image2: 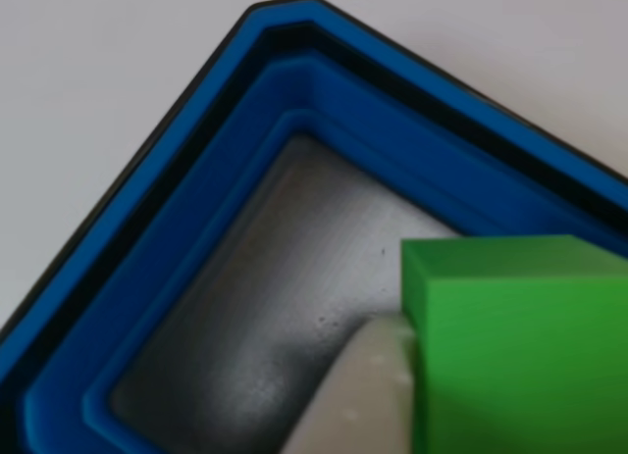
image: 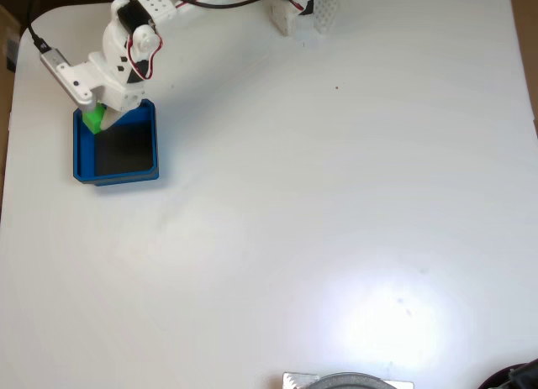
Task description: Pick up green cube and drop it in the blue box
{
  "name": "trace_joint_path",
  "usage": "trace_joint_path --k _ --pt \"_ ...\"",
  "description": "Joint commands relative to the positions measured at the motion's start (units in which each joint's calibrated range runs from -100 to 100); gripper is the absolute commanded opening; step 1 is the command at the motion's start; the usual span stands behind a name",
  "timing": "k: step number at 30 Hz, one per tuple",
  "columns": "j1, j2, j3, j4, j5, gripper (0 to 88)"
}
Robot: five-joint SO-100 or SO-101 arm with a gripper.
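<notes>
Pick is done, and transport too by the look of it; only the drop is left. The gripper (image: 102, 118) sits over the box (image: 148, 137) at the table's (image: 336, 221) left edge, toward the far-left corner in the fixed view, clenched on the cube (image: 94, 116).

Cube position: held above the box's far-left corner in the fixed view, overlapping the blue wall there rather than the middle of the floor. In the other view the cube (image2: 515, 346) takes up the lower right, with one pale finger (image2: 358, 395) pressed against its left face. The other finger can't be made out in that view. The cube looks to be off the floor, though how high can't be told.

Box contents: nothing inside that shows. The floor is dark and bare in both views, with a dull grey sheen close up. The stepped blue walls (image2: 196, 238) are intact and nothing is lying on the rim.

Judgement: since the cube hangs close to the wall, a release here could clip the rim and bounce out. A small shift toward the box centre before opening looks safer. After that the jaws open and the task is complete.

The arm's base (image: 290, 11) is at the table's far edge, well apart from the box.
</notes>
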Motion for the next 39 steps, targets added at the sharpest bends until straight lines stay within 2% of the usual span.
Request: trace_joint_path --k 1,16,25,39 --pt "-1.07 -0.14 -4.01 -1.45 0.10 2.1" --pt "-1.83 0.11 -3.92 -1.62 0.05 2.1" --pt "-1.76 4.54 -3.56 -9.77 0.05 2.1" --pt "-1.38 4.62 -3.47 -9.36 0.05 2.2"
